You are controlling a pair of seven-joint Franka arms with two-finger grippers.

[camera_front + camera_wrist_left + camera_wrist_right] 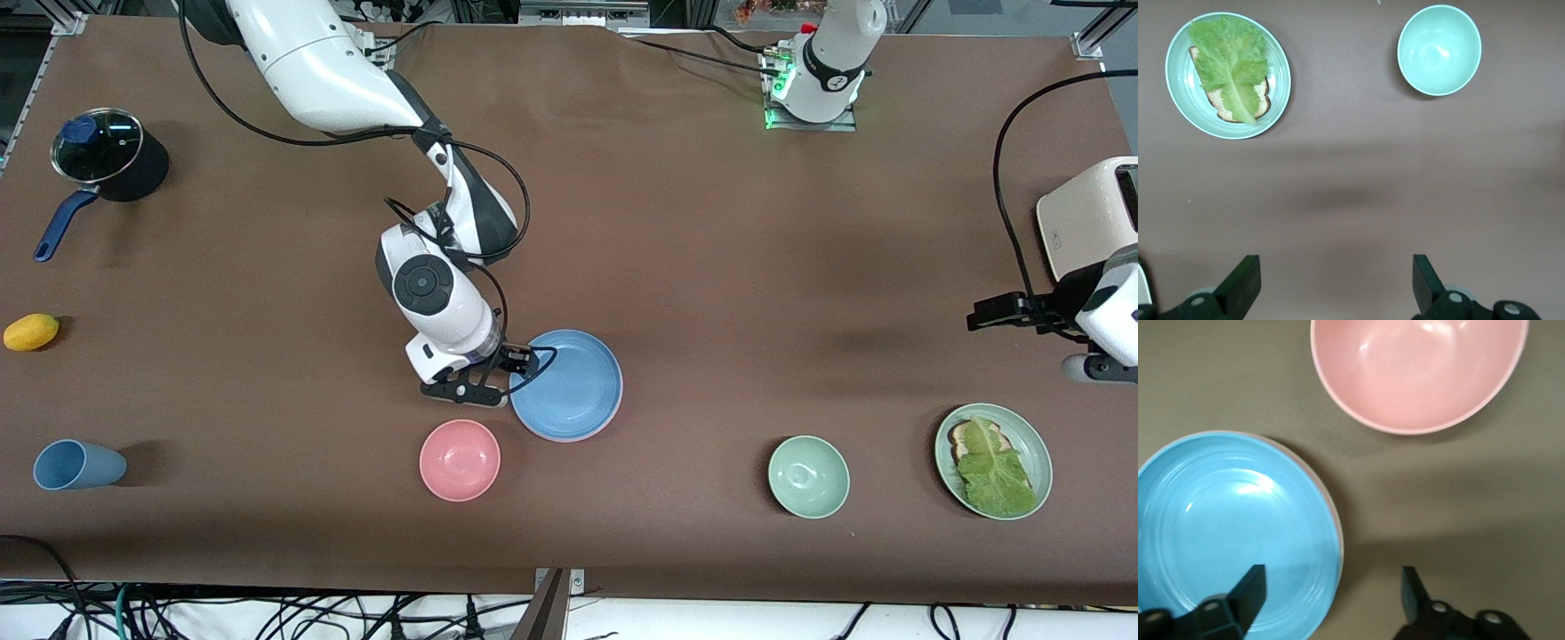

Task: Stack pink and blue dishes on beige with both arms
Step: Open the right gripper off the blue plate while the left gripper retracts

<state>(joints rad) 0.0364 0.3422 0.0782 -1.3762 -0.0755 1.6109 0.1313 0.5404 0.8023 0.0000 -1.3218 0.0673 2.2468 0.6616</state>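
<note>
The blue plate (569, 384) lies near the middle of the table on top of a stack. A thin pale pinkish rim (1339, 540) peeks out from under it; the beige plate is hidden. My right gripper (1333, 577) is low at the blue plate's edge on the right arm's side, open. One finger (1248, 590) is over the plate and the other is over bare table, holding nothing. My left gripper (1335, 263) hangs open and empty over bare table at the left arm's end, its hand (1107, 320) at the picture's edge.
A pink bowl (460, 460) sits just nearer the camera than the stack. A green bowl (808, 476) and a green plate (941, 462) with bread and lettuce lie toward the left arm's end, by a cream toaster (1089, 213). Blue cup (78, 465), yellow fruit (31, 332) and lidded pot (98, 147) stand at the right arm's end.
</note>
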